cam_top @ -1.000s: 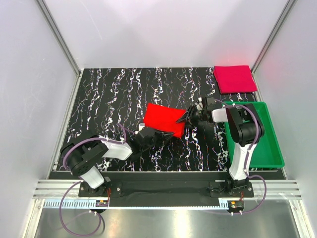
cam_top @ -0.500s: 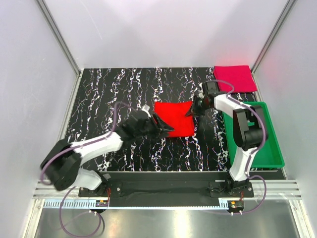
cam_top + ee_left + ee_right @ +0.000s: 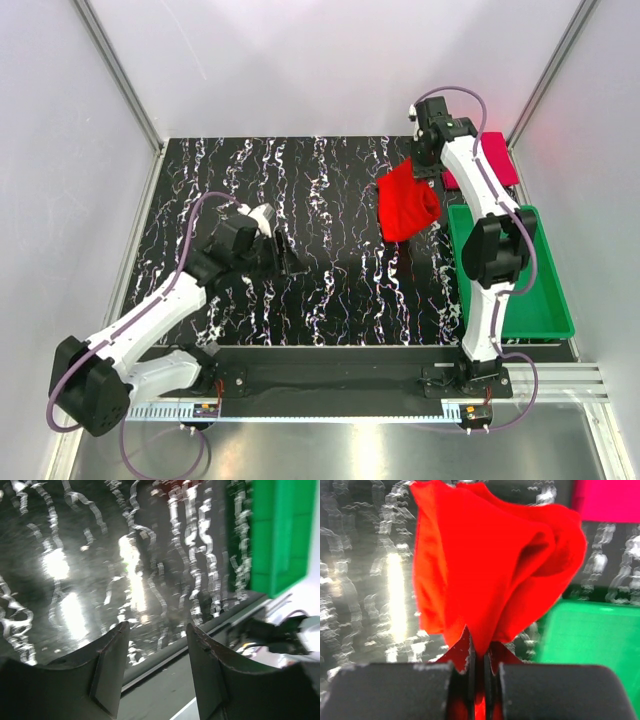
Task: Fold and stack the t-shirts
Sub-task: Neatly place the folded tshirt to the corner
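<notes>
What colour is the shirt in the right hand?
The shirt is bright red; the right wrist view shows it best.

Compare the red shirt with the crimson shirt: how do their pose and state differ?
The red shirt hangs bunched from the right gripper; the crimson shirt lies flat and folded at the far right corner. The red shirt is brighter, the crimson shirt darker. Both are plain cloth.
</notes>
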Action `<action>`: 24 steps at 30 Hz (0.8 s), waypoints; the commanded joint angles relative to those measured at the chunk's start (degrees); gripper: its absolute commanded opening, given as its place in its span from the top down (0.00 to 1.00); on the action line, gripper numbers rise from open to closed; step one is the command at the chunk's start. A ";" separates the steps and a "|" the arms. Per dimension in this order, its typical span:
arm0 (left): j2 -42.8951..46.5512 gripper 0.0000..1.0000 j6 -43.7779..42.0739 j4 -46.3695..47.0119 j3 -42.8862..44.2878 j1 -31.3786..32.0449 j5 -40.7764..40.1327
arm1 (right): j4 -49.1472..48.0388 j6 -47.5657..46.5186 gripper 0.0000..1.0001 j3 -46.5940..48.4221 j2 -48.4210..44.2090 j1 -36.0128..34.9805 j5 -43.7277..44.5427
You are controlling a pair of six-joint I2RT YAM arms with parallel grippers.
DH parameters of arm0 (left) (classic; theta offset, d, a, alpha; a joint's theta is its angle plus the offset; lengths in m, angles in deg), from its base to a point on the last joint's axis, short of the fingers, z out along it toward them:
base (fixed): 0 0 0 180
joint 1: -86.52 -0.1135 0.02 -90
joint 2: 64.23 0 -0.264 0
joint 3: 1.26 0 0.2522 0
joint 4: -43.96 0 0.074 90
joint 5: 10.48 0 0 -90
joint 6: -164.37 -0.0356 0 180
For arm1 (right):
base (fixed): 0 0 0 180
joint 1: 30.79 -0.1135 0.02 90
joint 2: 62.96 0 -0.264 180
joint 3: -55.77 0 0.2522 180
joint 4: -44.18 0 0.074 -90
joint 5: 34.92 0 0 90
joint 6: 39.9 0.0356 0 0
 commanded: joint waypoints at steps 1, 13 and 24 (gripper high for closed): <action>-2.79 0.46 -5.72 -2.35 2.20 -2.34 2.35 | 6.36 -8.32 1.00 6.64 3.74 1.42 8.87; -13.60 0.47 -7.39 -0.16 6.07 -6.65 6.48 | 5.75 -14.48 1.00 25.80 13.94 8.54 3.42; -18.52 0.47 -8.89 -0.33 7.91 -9.02 9.03 | 1.18 -16.85 1.00 37.93 19.40 10.65 1.32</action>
